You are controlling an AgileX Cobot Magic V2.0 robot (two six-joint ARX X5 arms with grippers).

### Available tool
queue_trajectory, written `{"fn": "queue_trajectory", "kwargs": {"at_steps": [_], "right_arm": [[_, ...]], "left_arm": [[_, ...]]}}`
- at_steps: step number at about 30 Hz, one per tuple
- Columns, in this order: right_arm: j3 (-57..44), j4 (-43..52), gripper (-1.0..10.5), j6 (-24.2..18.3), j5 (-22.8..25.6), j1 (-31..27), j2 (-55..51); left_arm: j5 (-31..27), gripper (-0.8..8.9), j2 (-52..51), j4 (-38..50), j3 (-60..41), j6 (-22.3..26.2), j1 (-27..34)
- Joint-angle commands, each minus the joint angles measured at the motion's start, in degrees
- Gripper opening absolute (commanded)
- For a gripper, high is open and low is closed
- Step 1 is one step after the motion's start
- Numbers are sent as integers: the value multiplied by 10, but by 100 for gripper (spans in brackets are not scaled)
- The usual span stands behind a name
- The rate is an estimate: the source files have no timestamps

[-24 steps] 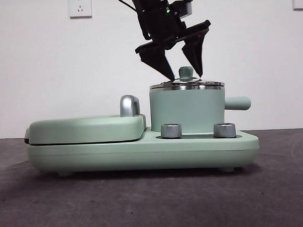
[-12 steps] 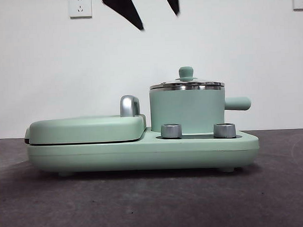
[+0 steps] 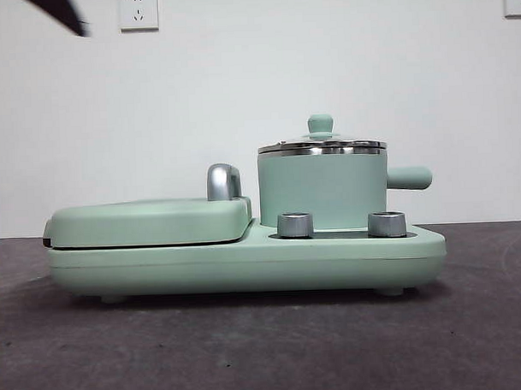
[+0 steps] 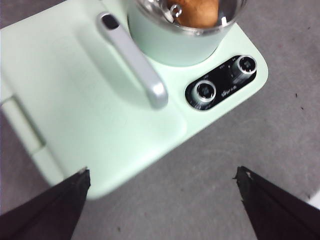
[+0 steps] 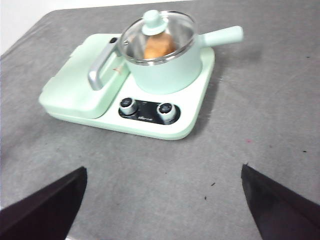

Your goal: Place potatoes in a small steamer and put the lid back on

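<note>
- We see the small cylindrical mint-green steamer pot (image 3: 322,191) with a shiny steel rim; it stands on the right part of a smooth mint-green cooker base (image 3: 246,262), and its stubby green handle (image 3: 409,178) points toward the base's right end.
- The round clear glass lid (image 5: 158,36) with a steel rim sits flat on the pot, and its small mint-green knob (image 3: 320,124) stands upright in the middle.
- Through the glass we see the oblong tan-brown potato (image 5: 159,46) lying inside the pot.
- The flat matte mint-green griddle cover (image 3: 150,221) with a curved silver metal handle (image 3: 223,181) fills the left part of the base.
- Two round knurled metal knobs (image 3: 296,224) stand at the front edge of the base, below the pot.
- The base rests on a rough dark grey table (image 3: 266,349).
- The left gripper (image 4: 162,180) hangs above the front edge of the base, its jaws wide apart and holding nothing.
- The right gripper (image 5: 165,177) is over the table, well apart from the cooker, jaws also spread wide and empty.
</note>
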Motion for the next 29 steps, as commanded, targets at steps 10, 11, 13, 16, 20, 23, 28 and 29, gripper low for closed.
{"fn": "queue_trajectory", "kwargs": {"at_steps": [10,11,13,16,20,23,28,29], "right_arm": [[7,10,490,-48,-48,2,0],[7,10,490,-48,-50,3,0],[7,9,416,-48,-50,3,0],[7,5,-30,-49,-55,2,0],[6,5,16,-50,-57,2,0],[6,5,16,-50,-59,2,0],[6,5,16,-50,-59,2,0],[6,5,16,-50,-59,2,0]], "left_arm": [[17,453,-365,92,-258,-62,7],[17,429,-382,91,-262,-65,7],[17,317,-409,90,-263,-66,7],[17,0,-432,88,-263,-66,7],[17,14,-437,69,-263,-65,7],[17,24,-434,57,-263,-66,7],[17,24,-435,58,-263,-66,7],[17,24,-435,58,-263,-66,7]]}}
